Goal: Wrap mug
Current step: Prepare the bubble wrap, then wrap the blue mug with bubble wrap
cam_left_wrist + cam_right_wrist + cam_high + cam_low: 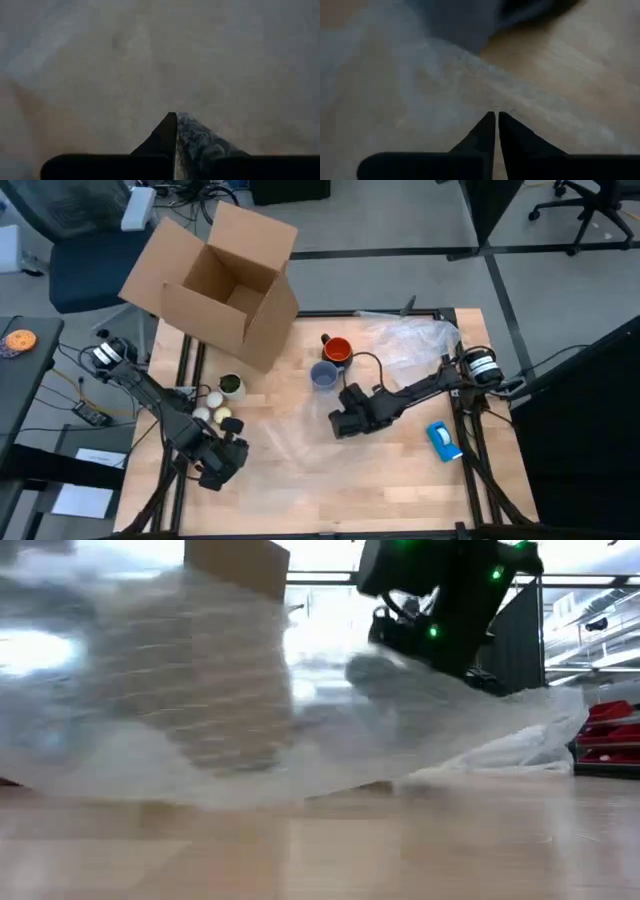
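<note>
While the mug [337,351] waited unwrapped near the counter's [400,490] far edge, handle turned toward the open cardboard box [215,285], both arms worked a clear sheet of bubble wrap [290,442] spread across the middle of the wood. The left gripper [222,463] sat low at the sheet's near-left corner; in its wrist view the fingers [172,131] were pressed together with a fold of the plastic pinched between them. The right gripper [345,421] held the opposite side, just in front of a pale blue cup [323,375], its fingers [490,129] closed to a sliver; whether film lay caught in that sliver could not be told. With 2 corners taken, the sheet rose off the counter in the low view, apparently lifted taut so it could be laid flat or carried to the mug, which stood well clear of it. More crumpled wrap [415,335] lay bunched behind the right arm, a blue tape dispenser [444,439] stood ready near the counter's right edge, and several small items [218,408] clustered beside the left arm. Wrapping itself had not yet begun.
</note>
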Controlling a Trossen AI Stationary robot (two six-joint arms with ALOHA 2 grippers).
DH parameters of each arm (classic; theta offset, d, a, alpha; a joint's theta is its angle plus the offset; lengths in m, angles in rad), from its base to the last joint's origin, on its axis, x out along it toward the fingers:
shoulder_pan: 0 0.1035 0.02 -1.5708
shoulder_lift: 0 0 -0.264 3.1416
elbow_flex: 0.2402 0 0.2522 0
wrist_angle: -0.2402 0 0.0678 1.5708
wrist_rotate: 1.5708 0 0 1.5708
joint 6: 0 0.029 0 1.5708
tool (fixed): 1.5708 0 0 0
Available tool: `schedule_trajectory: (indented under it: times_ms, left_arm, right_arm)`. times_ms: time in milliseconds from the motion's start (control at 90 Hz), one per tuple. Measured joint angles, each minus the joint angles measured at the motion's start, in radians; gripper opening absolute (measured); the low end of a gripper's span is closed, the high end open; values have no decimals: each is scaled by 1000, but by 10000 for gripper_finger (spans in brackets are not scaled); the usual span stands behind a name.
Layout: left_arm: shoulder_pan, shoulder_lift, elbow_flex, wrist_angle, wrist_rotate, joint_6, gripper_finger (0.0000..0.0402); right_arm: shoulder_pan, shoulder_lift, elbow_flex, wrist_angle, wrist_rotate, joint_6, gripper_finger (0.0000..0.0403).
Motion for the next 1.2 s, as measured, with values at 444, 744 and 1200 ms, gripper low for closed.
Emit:
schedule_trajectory:
  times_ms: [444,744,1200]
  left_arm:
    - [10,0,0,-77,29,-134,0]
    - [-30,0,0,-43,248,-119,3]
    - [-29,0,0,-92,239,-240,119]
  right_arm:
    - [17,-2,0,197,-78,-263,0]
    - [31,-66,0,152,-54,-360,0]
    - [-21,-142,0,277,-58,-960,38]
